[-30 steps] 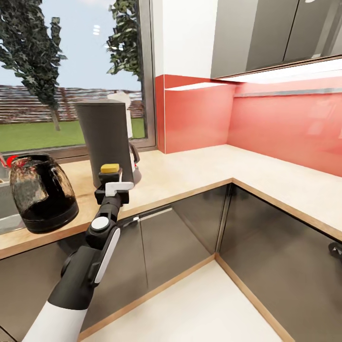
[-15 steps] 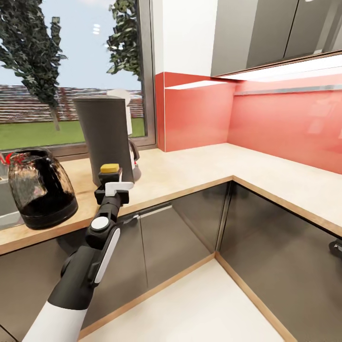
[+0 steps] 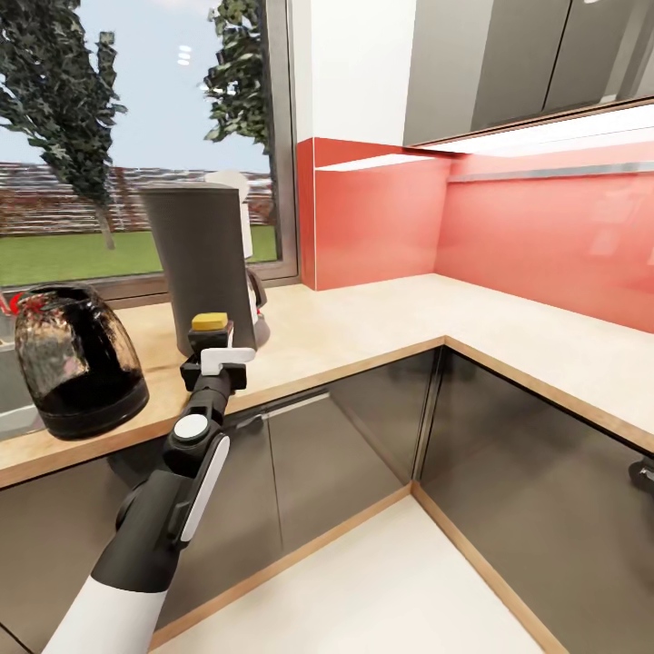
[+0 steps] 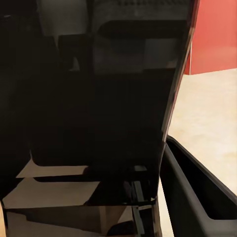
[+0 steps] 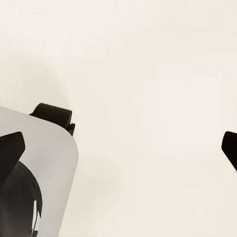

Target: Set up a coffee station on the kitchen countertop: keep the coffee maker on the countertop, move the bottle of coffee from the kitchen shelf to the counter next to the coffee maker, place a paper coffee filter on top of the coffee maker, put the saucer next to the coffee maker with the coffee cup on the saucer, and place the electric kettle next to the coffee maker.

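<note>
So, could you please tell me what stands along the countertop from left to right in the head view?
Electric kettle → bottle of coffee, held at the left gripper before the coffee maker → bare countertop.

Quick tally on the countertop (image 3: 381,322): one coffee maker (image 3: 204,263), one electric kettle (image 3: 77,359), and one bottle of coffee (image 3: 211,329), yellow cap showing. Three items total.

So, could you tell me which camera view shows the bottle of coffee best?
The head view: the bottle of coffee shows its yellow cap above the left gripper, just in front of the coffee maker. The left wrist view is mostly dark surfaces, and I cannot pick the bottle out there.
</note>
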Motion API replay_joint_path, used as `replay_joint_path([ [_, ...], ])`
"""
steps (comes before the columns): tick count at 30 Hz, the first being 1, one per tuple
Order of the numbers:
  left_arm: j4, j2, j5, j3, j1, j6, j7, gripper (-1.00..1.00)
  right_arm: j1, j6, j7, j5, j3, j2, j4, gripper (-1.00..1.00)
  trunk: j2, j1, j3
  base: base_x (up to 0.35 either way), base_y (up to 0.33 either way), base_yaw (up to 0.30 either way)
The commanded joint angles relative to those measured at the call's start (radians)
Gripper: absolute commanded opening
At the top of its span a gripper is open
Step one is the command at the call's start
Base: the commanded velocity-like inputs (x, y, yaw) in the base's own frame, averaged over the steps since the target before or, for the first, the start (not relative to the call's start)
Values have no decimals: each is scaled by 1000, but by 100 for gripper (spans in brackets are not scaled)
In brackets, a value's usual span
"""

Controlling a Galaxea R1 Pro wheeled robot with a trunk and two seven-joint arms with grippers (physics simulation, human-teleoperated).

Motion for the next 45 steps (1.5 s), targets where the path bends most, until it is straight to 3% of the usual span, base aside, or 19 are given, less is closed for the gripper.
replay_joint_path([
  [1, -1, 0, -5, -2, -1, 8, 3, -100, 1, -1, 0, 3, 2, 0, -2, 100, 0, 0, -1, 14, 0, 0],
  [16, 0, 0, -5, -2, -1, 8, 3, -100, 1, -1, 0, 3, 2, 0, -2, 100, 0, 0, -1, 28, 0, 0],
  [19, 0, 0, -5, -2, -1, 8, 3, -100, 1, -1, 0, 3, 2, 0, -2, 100, -21, 11, -10, 1, 0, 0],
  [26, 0, 0, -5, -2, -1, 8, 3, -100, 1, -1, 0, 3, 2, 0, -2, 100, -21, 11, -10, 0, 0, 0],
  [30, 0, 0, -5, -2, -1, 8, 3, -100, 1, -1, 0, 3, 2, 0, -2, 100, -49, 27, -23, 0, 0, 0],
  [45, 0, 0, -5, -2, -1, 8, 3, -100, 1, -1, 0, 3, 2, 0, -2, 100, -49, 27, -23, 0, 0, 0],
])
